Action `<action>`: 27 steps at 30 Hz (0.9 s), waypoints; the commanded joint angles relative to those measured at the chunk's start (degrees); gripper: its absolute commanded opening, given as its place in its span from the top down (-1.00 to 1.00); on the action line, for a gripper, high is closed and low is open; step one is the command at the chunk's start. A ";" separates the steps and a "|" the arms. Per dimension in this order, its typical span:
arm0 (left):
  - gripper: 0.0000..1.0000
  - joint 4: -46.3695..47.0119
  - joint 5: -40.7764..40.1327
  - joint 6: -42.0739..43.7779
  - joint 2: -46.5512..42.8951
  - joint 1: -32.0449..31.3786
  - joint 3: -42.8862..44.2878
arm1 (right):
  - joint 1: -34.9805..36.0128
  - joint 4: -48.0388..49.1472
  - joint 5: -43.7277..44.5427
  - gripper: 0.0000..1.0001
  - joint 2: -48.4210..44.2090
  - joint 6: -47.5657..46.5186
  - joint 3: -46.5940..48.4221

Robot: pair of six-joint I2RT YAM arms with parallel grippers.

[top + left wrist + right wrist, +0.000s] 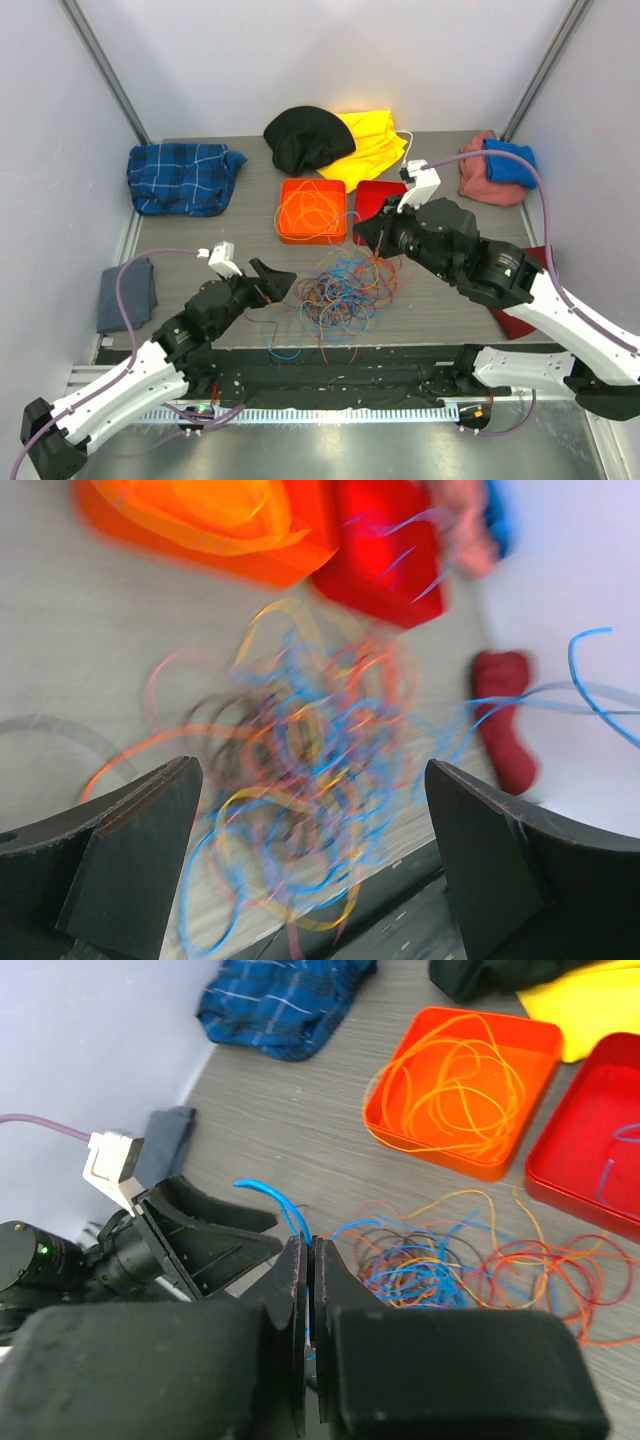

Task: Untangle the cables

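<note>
The cables (340,292) lie as a loose tangle of blue, orange, yellow and red loops near the table's front edge. The left wrist view shows the cables (310,770) blurred. My right gripper (364,232) hangs above the tangle's far side. In its wrist view the right gripper (309,1246) is shut on a blue cable (276,1200), whose free end curls up to the left. My left gripper (276,280) stands open at the tangle's left edge. Nothing is between the fingers of the left gripper (310,830).
An orange tray (313,211) holds orange cables, with a red tray (380,198) beside it. Around the table lie a black cloth (305,137), yellow cloth (372,146), blue plaid cloth (180,178), grey cloth (128,294), pink and blue cloths (496,168) and a dark red cloth (524,322).
</note>
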 commanded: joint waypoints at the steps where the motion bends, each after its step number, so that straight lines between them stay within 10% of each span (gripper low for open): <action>1: -0.99 16.81 -0.54 7.42 -1.46 -0.34 0.80 | 0.36 5.88 -3.46 0.99 -3.98 2.65 1.64; 27: -1.00 26.24 9.49 15.17 16.38 -2.44 21.82 | 0.36 9.49 -6.37 0.98 -6.36 5.38 -9.25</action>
